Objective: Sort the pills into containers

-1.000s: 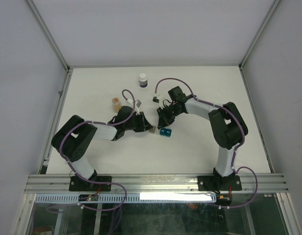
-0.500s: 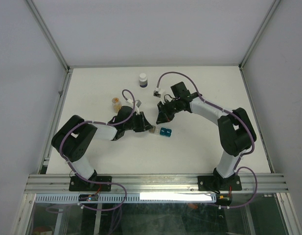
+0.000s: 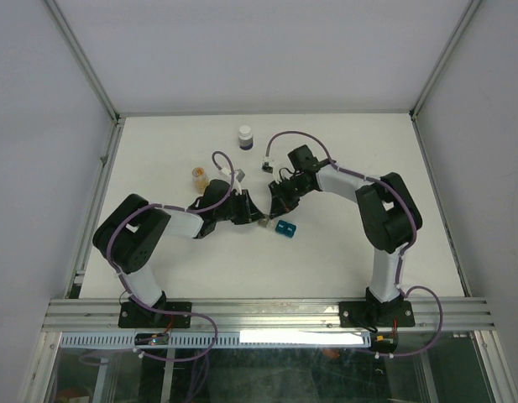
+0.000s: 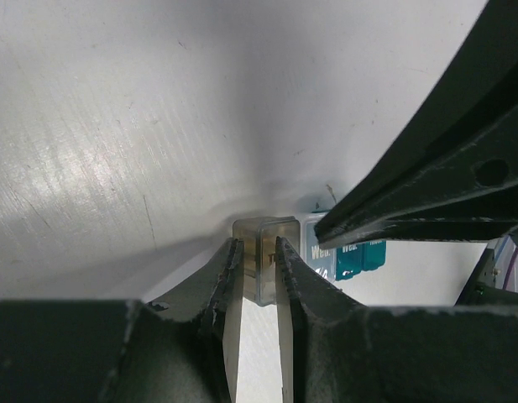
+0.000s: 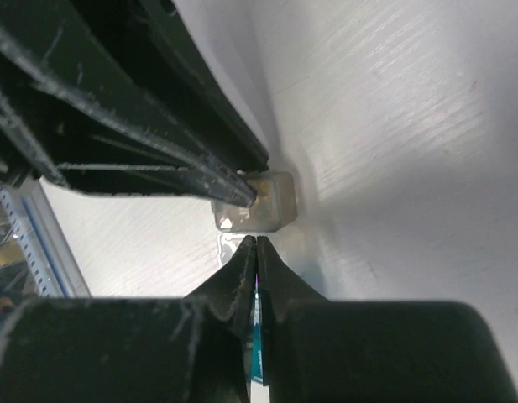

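Note:
The grey-brown container [image 4: 263, 256] sits on the table between the fingertips of my left gripper [image 4: 257, 245], which is shut on its sides. The teal-blue container [image 4: 359, 255] lies right beside it; in the top view the two [image 3: 264, 224] [image 3: 285, 227] lie side by side. My right gripper [image 5: 256, 239] is shut, with nothing between its fingers, its tip just short of the grey-brown container [image 5: 263, 201]. The clear vial of orange-tan pills [image 3: 199, 176] stands upright, orange-topped, behind my left gripper [image 3: 255, 219]. My right gripper [image 3: 274, 214] faces the left one.
A white-capped bottle with dark contents [image 3: 245, 138] stands at the back middle. Both arms' purple cables loop above the table. The table's walls and metal frame run along the left, back and right edges.
The right arm swung its elbow out to the right, then came back. The two containers and the left gripper have barely shifted.

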Robot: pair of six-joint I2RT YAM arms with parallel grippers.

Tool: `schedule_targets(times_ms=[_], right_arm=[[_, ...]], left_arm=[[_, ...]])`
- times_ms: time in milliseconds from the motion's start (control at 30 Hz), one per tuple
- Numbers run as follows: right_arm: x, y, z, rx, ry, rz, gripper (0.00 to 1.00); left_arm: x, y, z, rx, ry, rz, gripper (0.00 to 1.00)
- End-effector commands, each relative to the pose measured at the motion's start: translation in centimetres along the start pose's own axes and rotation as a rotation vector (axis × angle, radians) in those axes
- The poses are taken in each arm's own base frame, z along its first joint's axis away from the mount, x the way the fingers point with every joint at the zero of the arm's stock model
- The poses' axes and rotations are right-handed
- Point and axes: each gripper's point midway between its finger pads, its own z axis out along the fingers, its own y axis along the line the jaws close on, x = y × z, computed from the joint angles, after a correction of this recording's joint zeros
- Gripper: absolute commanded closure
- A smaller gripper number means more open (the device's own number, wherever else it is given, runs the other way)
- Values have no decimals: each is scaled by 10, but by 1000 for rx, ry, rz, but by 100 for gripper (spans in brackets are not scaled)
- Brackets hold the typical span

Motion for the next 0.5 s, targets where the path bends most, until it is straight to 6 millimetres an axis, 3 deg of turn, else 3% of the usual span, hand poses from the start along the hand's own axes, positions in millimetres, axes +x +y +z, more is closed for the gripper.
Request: schedule_targets(times_ms=[0, 200, 467], right_arm=[[-24, 46, -33, -141, -100, -141, 94], [-29, 76, -60, -192, -171, -296, 89], [-31, 94, -89, -139, -251, -435, 88]], left_arm=[[12, 4, 1, -15, 50, 27, 80], [7, -6, -2, 10, 47, 34, 77], [-1, -18, -9, 40, 28, 44, 73]])
